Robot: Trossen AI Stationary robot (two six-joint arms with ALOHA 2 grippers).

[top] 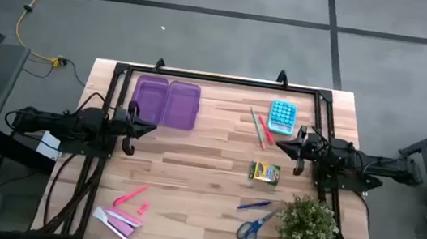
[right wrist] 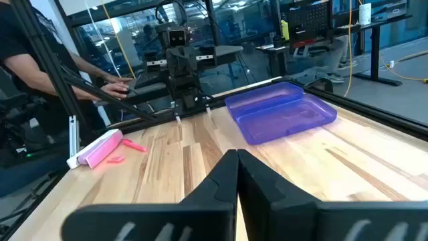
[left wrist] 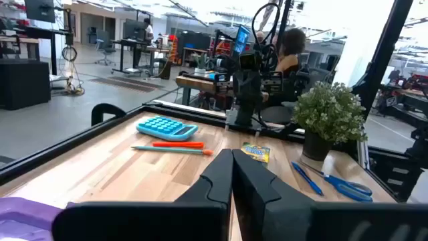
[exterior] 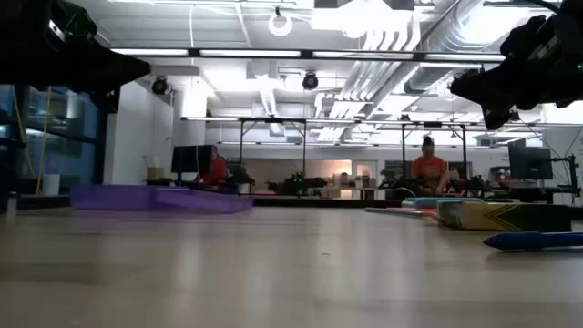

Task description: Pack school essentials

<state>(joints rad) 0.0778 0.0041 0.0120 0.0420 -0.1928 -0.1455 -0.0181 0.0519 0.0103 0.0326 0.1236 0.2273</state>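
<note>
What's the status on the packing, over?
Left gripper shut, empty, beside open purple case. Right gripper shut, empty, near crayon box. Nothing packed; scissors beside plant.

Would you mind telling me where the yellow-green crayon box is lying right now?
In the high view, the yellow-green crayon box lies on the table's right half, below the red and green pencils and above the blue pen.
</note>
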